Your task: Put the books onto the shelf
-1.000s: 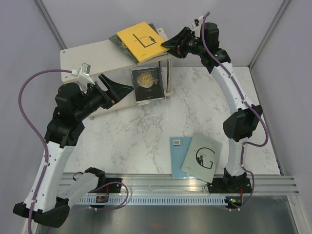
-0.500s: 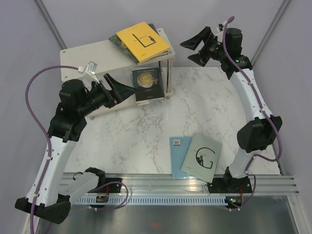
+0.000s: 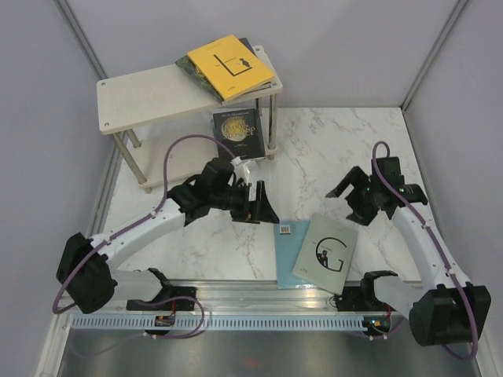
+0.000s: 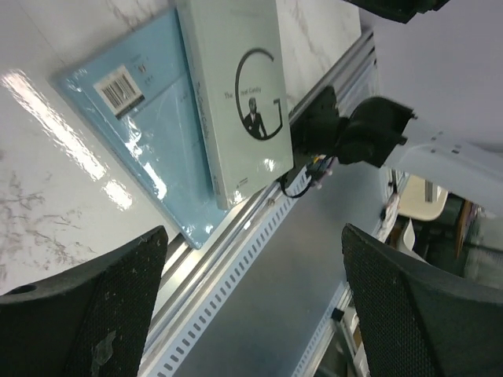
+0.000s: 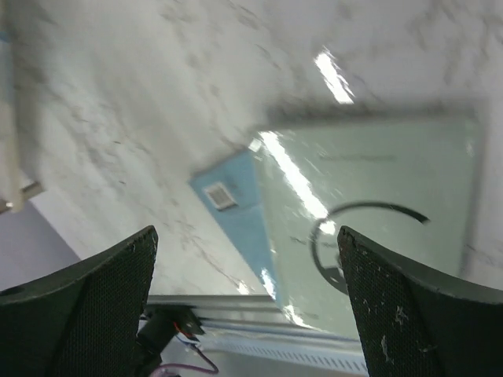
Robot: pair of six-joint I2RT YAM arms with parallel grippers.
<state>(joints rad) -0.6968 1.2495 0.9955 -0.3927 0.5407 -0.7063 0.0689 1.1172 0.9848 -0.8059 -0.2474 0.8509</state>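
A bright yellow book lies on the shelf's top board, over a green book. A dark book with gold lettering rests on the lower tier. Near the front edge, the pale grey-green "G" book overlaps a teal-blue book. My left gripper hangs open just left of this pair, holding nothing. My right gripper is open above the pair's far right side, also holding nothing.
A slotted aluminium rail runs along the table's near edge, right beside the two flat books. The shelf's thin metal legs stand on the marble at the back left. Grey walls enclose the table. The right arm's base sits by the rail.
My right gripper opened off the yellow book, leaving it on the shelf top, and swung down toward the "G" book. My left arm swung from the shelf to the blue book.
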